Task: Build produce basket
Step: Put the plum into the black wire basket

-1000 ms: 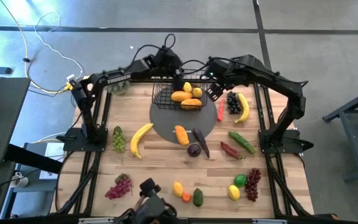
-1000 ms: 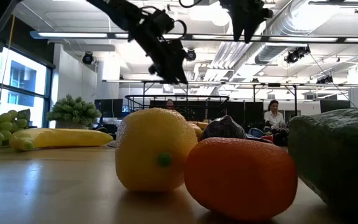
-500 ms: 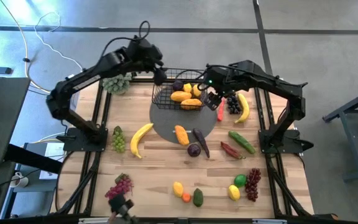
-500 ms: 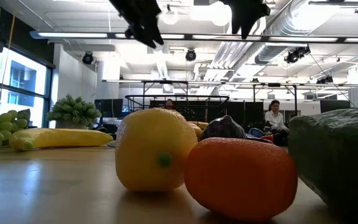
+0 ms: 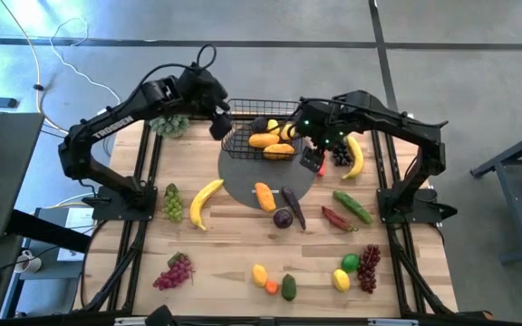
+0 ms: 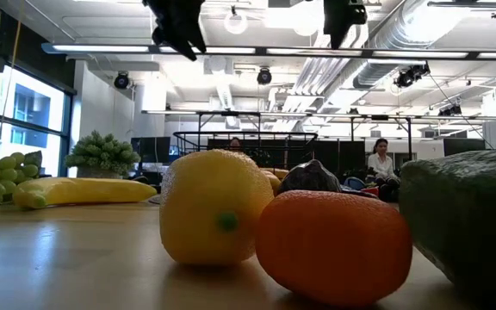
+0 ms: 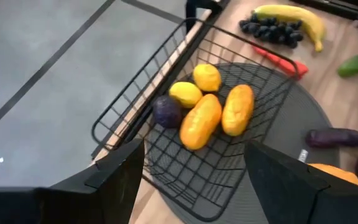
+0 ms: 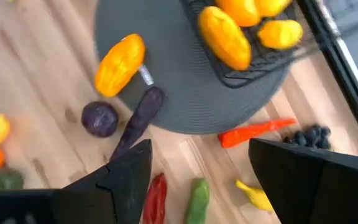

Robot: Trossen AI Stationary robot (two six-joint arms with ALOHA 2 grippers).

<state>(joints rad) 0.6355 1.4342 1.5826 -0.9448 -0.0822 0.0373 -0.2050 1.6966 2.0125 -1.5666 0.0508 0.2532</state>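
Note:
The black wire basket [image 5: 259,134] stands on the far part of a dark round mat [image 5: 243,181]. Inside it lie two orange mangoes [image 7: 217,115], two lemons [image 7: 197,85] and a dark purple fruit [image 7: 166,111]. My left gripper [image 5: 220,122] hangs open and empty, high above the basket's left edge. My right gripper [image 5: 312,161] is also open and empty, raised over the mat's right rim and pointing down. A third mango [image 8: 119,64], an eggplant [image 8: 138,118] and a purple ball [image 8: 99,118] rest at the mat's near edge.
Loose produce covers the table. A banana [image 5: 205,201] and green grapes [image 5: 172,204] lie left. Dark grapes [image 5: 340,149], a banana [image 5: 356,156], a cucumber [image 5: 352,206] and a chili [image 5: 336,218] lie right. More fruit [image 5: 270,281] lies by the near edge. A leafy bunch [image 5: 169,122] sits far left.
My left gripper has drawn back from above the basket toward the table's left edge and risen, staying open. My right gripper has rolled about its own axis and shifted a little toward the near edge, still open.

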